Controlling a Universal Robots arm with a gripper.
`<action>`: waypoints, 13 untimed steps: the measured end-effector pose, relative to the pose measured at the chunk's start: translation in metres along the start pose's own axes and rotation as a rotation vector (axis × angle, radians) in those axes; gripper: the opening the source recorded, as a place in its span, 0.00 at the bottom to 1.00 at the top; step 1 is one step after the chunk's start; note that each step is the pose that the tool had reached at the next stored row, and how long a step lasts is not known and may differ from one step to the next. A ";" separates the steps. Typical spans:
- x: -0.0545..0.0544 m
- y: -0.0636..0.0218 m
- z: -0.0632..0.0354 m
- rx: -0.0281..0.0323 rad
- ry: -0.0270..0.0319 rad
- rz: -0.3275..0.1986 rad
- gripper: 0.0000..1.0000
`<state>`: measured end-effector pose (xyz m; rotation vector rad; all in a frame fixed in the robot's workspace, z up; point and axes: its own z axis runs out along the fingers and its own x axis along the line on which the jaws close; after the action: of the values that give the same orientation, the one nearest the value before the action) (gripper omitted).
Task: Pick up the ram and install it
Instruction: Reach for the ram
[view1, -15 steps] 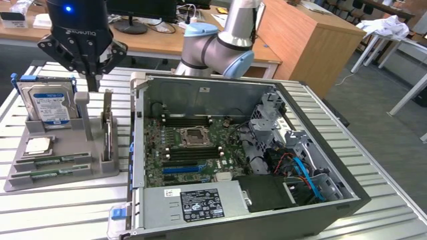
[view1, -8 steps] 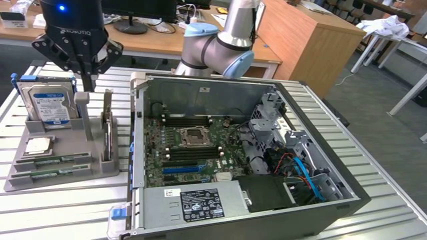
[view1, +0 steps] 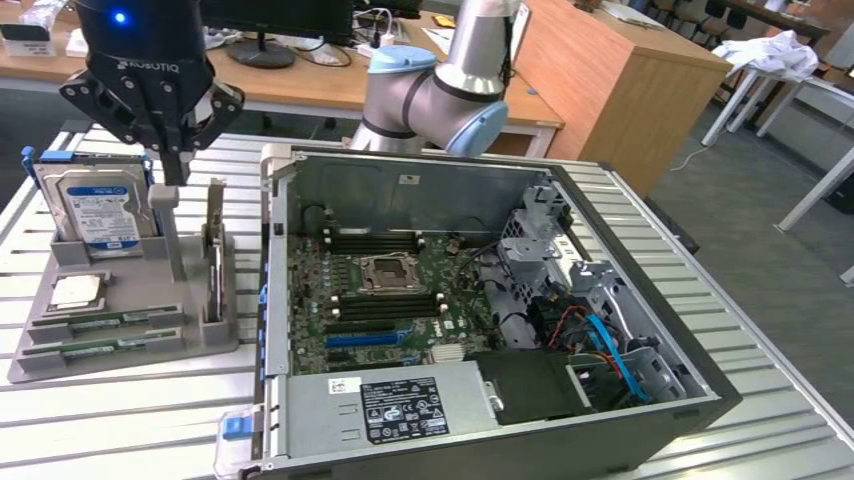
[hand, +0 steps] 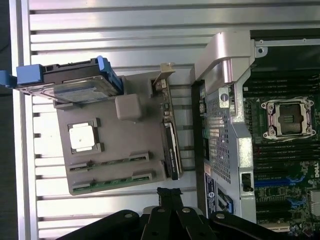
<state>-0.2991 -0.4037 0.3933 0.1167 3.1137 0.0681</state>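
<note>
– Slatted metal table (view1: 120, 430) (hand: 125, 30) is seen under everything; office desks and a wooden cabinet (view1: 614, 80) are made out in the bkgd. What's set on it?
– Grey holder (view1: 200, 340) (hand: 130, 145) is placed directly below the gripper (view1: 174, 170) (hand: 170, 194). Open PC case (view1: 694, 400) (hand: 230, 55) is laid just beside the holder, off to the gripper's side toward the ext. view's right.
– Gripper state?
– Its fingers are pressed together, w/ nothing held btwn them. It's hung above the holder, roughly over the post (view1: 167, 215) (hand: 129, 106) btwn the HDD (view1: 100, 210) (hand: 75, 82) and an upright card (view1: 214, 255) (hand: 170, 145). No contact w/ either is seen.
– Ram?
– Two are stood on their long edges in slots on the holder. First ram stick (view1: 104, 322) (hand: 110, 161) is found just past the CPU (view1: 76, 291) (hand: 82, 137), reckoned from the gripper. Second ram stick (view1: 96, 347) (hand: 112, 182) is laid parallel, just beside the first, one slot farther out at the holder's edge. Both are well below the fingertips and untouched.
– What's closer to the gripper than the ram?
– HDD, stood on edge in a blue bracket, is nearest, w/ the upright card on the fingertips' other side. CPU is laid flat btwn HDD and ram.
– Case?
– Mobo (view1: 340, 320) (hand: 300, 175) is exposed, w/ the CPU socket (view1: 387, 270) (hand: 287, 117) in the middle and long dark slots either side. PSU (view1: 387, 405) w/ a white label is seen along one wall. Arm (view1: 427, 100) is seen past the case.
</note>
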 end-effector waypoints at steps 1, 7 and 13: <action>0.001 -0.0006 0.0000 0.0000 -0.0001 0.000 0.10; 0.008 -0.0038 -0.0003 0.0002 -0.0001 0.000 0.10; 0.012 -0.0045 -0.0005 0.0002 -0.0001 0.000 0.10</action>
<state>-0.3118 -0.4073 0.3933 0.1164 3.1136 0.0677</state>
